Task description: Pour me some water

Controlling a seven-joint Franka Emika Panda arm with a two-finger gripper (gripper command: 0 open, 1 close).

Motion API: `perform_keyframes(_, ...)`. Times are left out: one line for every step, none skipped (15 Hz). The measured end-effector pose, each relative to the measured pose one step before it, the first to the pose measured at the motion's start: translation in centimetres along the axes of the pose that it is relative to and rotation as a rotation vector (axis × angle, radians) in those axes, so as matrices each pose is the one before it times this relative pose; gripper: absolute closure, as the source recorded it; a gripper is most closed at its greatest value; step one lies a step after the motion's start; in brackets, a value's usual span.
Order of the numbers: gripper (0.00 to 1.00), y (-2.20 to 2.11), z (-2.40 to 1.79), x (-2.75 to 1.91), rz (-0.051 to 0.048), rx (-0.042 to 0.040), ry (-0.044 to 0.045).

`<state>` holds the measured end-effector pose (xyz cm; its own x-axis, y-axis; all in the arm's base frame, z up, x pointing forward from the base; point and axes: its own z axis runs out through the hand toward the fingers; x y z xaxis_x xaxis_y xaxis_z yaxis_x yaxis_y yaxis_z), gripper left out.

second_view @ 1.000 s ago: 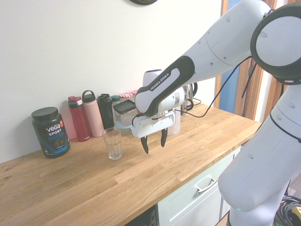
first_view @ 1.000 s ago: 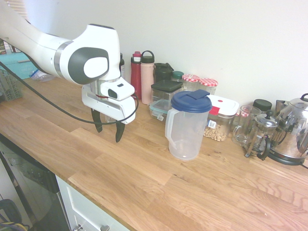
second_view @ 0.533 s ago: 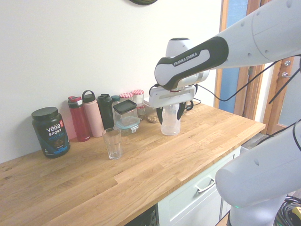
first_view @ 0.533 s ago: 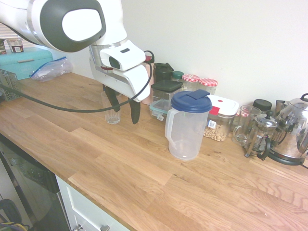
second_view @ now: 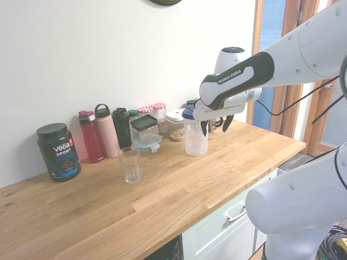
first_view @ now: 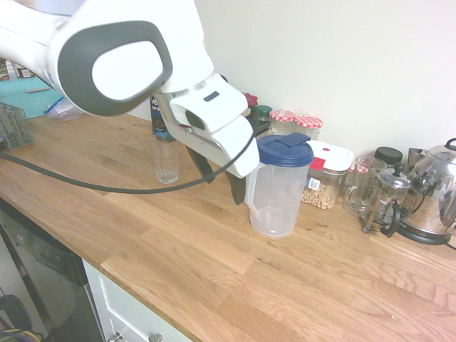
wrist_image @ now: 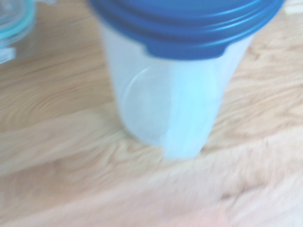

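Blue-lidded pitcher (first_view: 274, 187) beside spread-fingered end effector (second_view: 216, 126); glass (first_view: 165, 159) well apart, jars (first_view: 295, 122) behind.

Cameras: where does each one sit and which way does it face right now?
First exterior view: off the counter's front edge, facing the wall; arm enters from the left, fingers open beside the pitcher.
Second exterior view: opposite side; arm enters from the right.
Wrist view: close on the pitcher; no robot parts.
Both exteriors share pitcher and glass.

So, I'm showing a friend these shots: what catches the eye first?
The big white arm, its open hand right by the blue-lidded pitcher mid-counter. Then the empty glass standing alone nearer the bottles lined against the wall.
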<state>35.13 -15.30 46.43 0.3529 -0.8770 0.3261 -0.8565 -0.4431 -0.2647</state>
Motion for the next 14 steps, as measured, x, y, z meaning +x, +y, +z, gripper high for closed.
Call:
perform_keyframes(0.00,-0.051,0.895,0.320,-0.00695,0.00255,0.00449)
perform_keyframes(0.00,-0.240,0.558,0.308,-0.00468,0.00468,0.00522)
perform_keyframes(0.00,-0.362,0.244,0.408,-0.00293,0.00405,0.00362)
perform_keyframes(0.00,-0.430,0.037,0.481,-0.00311,0.00452,0.00406)
perform_keyframes(0.00,-0.489,-0.074,0.457,-0.00274,0.00446,0.00195)
perform_keyframes(0.00,-0.495,-0.077,0.394,-0.00302,0.00446,-0.00138)
perform_keyframes(0.00,-0.491,0.029,0.293,-0.00315,0.00342,-0.00684)
perform_keyframes(0.00,-0.445,0.262,0.232,-0.00311,0.00061,-0.01088)
perform_keyframes(0.00,-0.487,0.356,0.212,0.00041,0.00118,-0.00983)
perform_keyframes(1.00,-0.496,0.262,0.273,-0.00053,0.00126,-0.00443)
perform_keyframes(1.00,-0.431,0.173,0.334,0.00010,0.00156,-0.00148)
perform_keyframes(1.00,-0.412,0.085,0.349,0.00067,0.00271,0.00002)
perform_keyframes(1.00,-0.329,0.049,0.285,0.00053,0.00243,0.00038)
perform_keyframes(1.00,-0.253,0.098,0.172,-0.00001,0.00124,-0.00102)
